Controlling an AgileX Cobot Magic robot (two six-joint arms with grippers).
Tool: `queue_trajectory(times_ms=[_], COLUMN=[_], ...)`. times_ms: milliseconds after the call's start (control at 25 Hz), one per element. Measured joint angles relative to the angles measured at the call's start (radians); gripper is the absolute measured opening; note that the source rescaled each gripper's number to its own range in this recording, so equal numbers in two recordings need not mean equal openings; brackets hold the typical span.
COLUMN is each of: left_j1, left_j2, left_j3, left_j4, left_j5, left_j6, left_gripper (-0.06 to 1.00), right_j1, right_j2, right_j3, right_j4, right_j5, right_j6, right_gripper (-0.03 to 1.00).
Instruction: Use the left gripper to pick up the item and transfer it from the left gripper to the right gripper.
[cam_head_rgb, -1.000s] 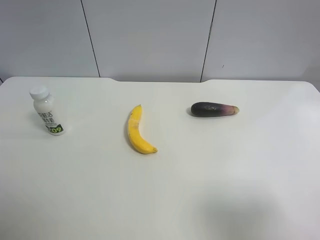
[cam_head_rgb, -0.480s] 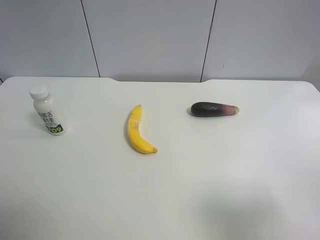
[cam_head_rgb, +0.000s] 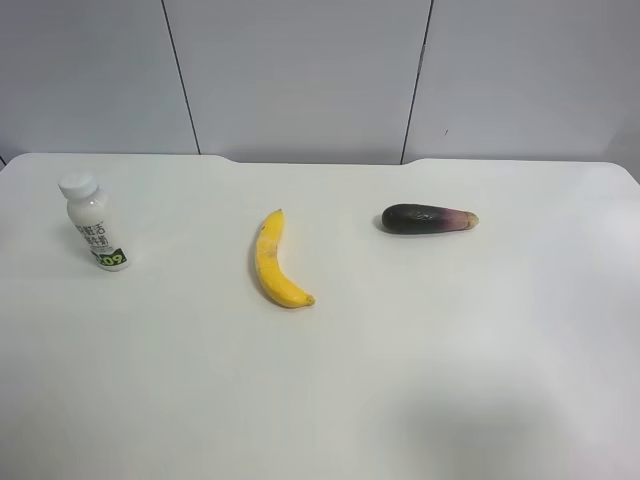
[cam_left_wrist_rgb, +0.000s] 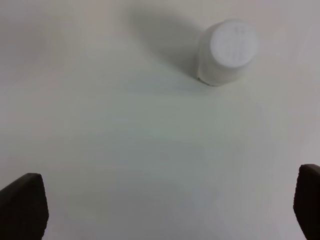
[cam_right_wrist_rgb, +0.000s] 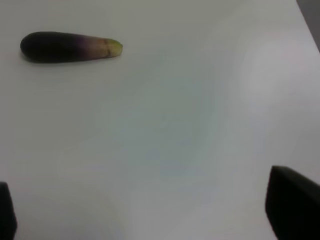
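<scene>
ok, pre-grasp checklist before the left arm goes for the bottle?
1. Bottle upright, cap on: ok.
2. Left gripper open, empty: ok.
3. Bottle between left jaws: not ok, it stands apart from them.
4. Banana apart from bottle: ok.
5. Right gripper open, empty: ok.
6. Eggplant apart from right gripper: ok.

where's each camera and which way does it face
Exterior high: up high, looking down over the table at bottle, banana, eggplant; no arms.
Right wrist: faces down at the eggplant; open right gripper at the edges.
Left wrist: nearly straight above the bottle; open left gripper at the edges.
Exterior shares the eggplant with right wrist, the bottle with left.
</scene>
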Motion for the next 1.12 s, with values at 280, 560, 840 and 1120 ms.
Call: queue_trajectory(times_ms=[280, 560, 840, 1120], left_j1=[0.0, 0.0, 0.0, -0.04], left_j2=[0.155, 0.24, 0.319, 0.393], left_j3=[-0.011, -0.016, -0.025, -0.119], left_j4=[-0.055, -0.081, -0.118, -0.125], left_j5=[-0.002, -0.002, -0.006, -0.006], left_j6=[-0.007, -0.008, -0.008, -0.004], left_gripper=[1.0, 1.0, 1.0, 1.0], right_j1=[0.0, 0.0, 0.0, 0.0], right_j2=[0.0, 0.0, 0.0, 0.0], right_j3=[0.0, 0.0, 0.0, 0.0], right_j4=[0.0, 0.0, 0.0, 0.0], right_j5=[0.0, 0.0, 0.0, 0.0], right_j6=[0.0, 0.0, 0.0, 0.0], right_gripper=[1.0, 1.0, 1.0, 1.0])
